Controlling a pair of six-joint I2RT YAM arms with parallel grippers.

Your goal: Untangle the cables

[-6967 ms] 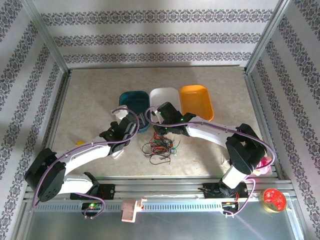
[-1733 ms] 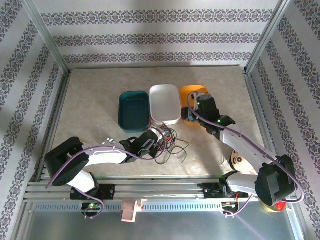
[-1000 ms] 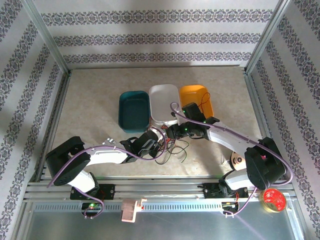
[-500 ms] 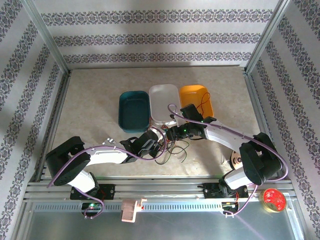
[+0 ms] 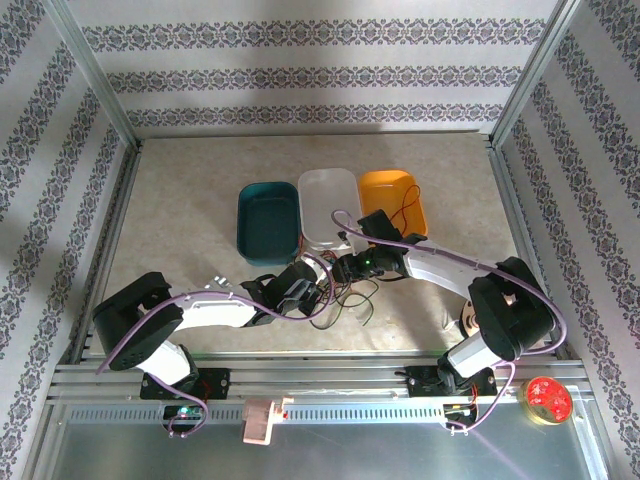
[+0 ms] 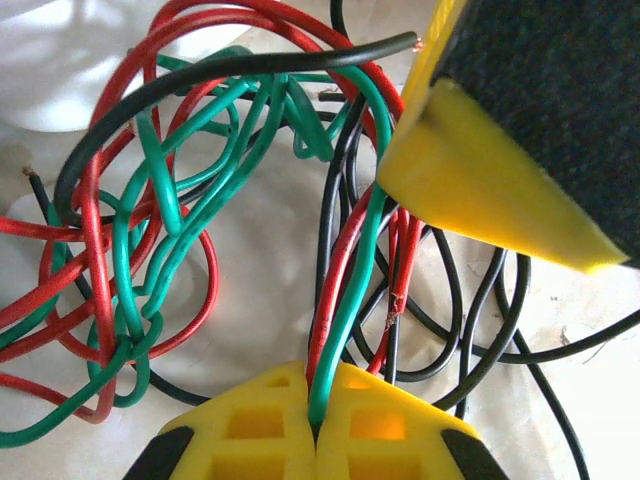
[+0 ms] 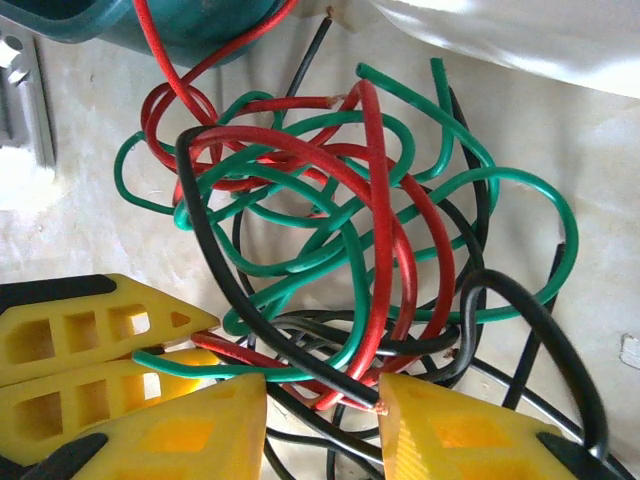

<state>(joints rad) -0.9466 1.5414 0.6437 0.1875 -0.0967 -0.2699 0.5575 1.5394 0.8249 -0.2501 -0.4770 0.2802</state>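
Red, green and black cables (image 5: 343,290) lie knotted on the table (image 5: 180,200) just before the trays (image 5: 330,176). One thin wire (image 5: 406,206) sits in the orange tray (image 5: 390,174), so I judge most remains. My left gripper (image 6: 318,415) pinches green and red strands (image 6: 345,300); my right gripper (image 7: 322,405) straddles others, half open.

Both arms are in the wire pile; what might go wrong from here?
The left fingers pinch a green and a red wire together, so pulling may tighten the tangle. The right fingers straddle several others and may grab more than one. Both sets of fingers sit close and may collide.
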